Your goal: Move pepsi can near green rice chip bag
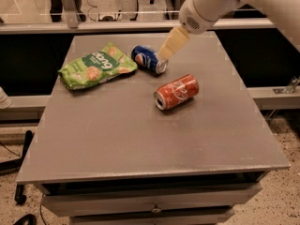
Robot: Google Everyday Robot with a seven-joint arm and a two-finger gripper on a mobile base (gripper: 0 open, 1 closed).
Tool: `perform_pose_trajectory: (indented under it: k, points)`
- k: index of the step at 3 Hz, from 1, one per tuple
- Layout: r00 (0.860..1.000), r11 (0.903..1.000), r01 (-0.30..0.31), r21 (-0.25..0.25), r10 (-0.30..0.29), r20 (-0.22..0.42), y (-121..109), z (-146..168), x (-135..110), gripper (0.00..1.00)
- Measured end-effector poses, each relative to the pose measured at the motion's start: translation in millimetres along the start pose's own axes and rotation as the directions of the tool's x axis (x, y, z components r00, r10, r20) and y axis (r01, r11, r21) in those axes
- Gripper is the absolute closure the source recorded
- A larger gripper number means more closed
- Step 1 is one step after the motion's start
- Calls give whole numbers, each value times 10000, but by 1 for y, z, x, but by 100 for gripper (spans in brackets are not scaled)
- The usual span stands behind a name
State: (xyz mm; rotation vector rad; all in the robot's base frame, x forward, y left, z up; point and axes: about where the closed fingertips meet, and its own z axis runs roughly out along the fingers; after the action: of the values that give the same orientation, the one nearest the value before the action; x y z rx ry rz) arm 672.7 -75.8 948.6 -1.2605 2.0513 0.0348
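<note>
Gripper (pixel 165 52) being held above the table (pixel 140 139), upper centre of the frame; its opening cannot be told.
The pepsi can (pixel 149 59) is overlapped in view at its right end by the raised tip, lying on its side just right of the green rice chip bag (pixel 96 65).

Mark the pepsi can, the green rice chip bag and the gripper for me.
pepsi can (pixel 148 59): camera view, blue side wall.
green rice chip bag (pixel 96 65): camera view, dark green label.
gripper (pixel 164 54): camera view, its tip, right by the pepsi can's silver end.
</note>
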Motion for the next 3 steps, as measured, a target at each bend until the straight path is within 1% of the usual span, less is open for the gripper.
perform_pose_trajectory:
  k: [1, 2, 3]
  points:
    - [9950, 9934, 963, 627, -978, 212, -44, -46, 4, 0]
    - [9912, 9893, 1279, 699, -1300, 265, -85, -73, 29, 0]
    - [9885, 9840, 1293, 1226, -1377, 628, -105, -101, 17, 0]
